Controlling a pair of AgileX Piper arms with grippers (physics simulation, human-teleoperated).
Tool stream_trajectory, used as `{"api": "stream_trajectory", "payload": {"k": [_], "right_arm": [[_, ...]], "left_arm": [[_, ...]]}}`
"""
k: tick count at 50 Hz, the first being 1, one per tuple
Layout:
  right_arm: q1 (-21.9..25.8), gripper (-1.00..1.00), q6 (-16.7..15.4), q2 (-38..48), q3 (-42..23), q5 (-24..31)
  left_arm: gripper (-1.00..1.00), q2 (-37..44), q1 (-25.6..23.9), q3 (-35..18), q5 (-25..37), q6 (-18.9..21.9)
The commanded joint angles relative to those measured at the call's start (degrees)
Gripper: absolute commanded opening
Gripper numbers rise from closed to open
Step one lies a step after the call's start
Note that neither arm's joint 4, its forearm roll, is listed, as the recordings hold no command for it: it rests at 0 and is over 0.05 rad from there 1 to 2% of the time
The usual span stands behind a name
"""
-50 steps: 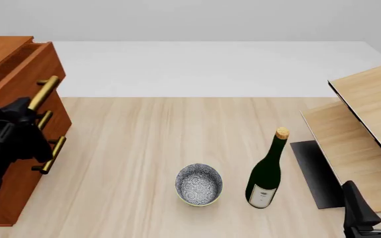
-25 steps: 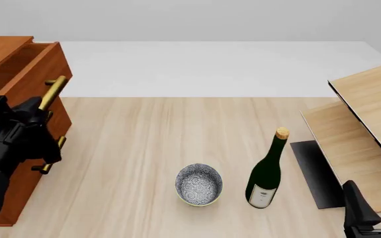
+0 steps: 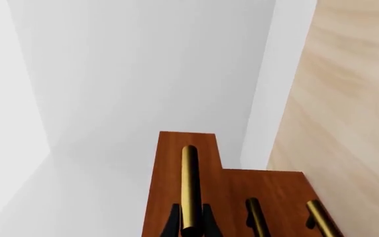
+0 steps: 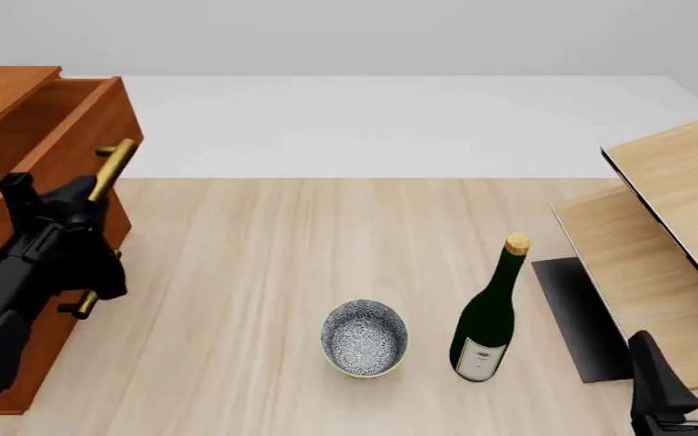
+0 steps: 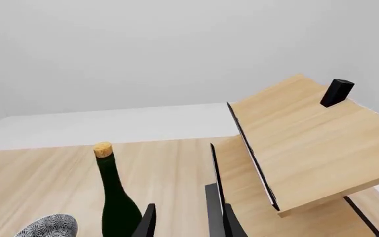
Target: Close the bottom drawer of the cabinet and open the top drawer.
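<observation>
Here the left pincer grips the top drawer (handle crosswise).

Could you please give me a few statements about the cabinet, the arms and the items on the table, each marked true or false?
1. The reddish-brown wooden top drawer stands pulled out. True.
2. The left end effector grips that drawer's brass bar handle. True.
3. The dark green corked wine bottle lies on its side. False: it stands upright.
4. The blue-patterned ceramic bowl sits right of the bottle. False: left of it.
5. The right end effector holds the bottle. False: it is open and empty.
</observation>
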Motion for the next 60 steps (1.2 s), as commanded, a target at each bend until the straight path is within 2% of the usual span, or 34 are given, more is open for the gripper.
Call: {"api": "stream_trajectory", "payload": {"k": [1, 40, 41, 60], "right_arm": [[-0.03, 1.0, 0.12, -0.05, 0.01, 0.04], [-0.2, 1.0, 0.99, 1.07, -0.09, -1.07], [-0.19, 1.0, 0.99, 1.04, -0.09, -1.05], [-0.16, 1.0, 1.06, 0.31, -0.16, -0.27]], "left_arm": [[-1.0, 1.66, -2.92, -3.64, -0.93, 0.52], [-1.0, 2.07, -4.16, -4.35, 0.21, -0.13], [1.0, 2.07, -4.15, -4.47, 0.28, -0.23], [1.0, 1.74, -4.31, -4.37, 0.54, -0.53]]}}
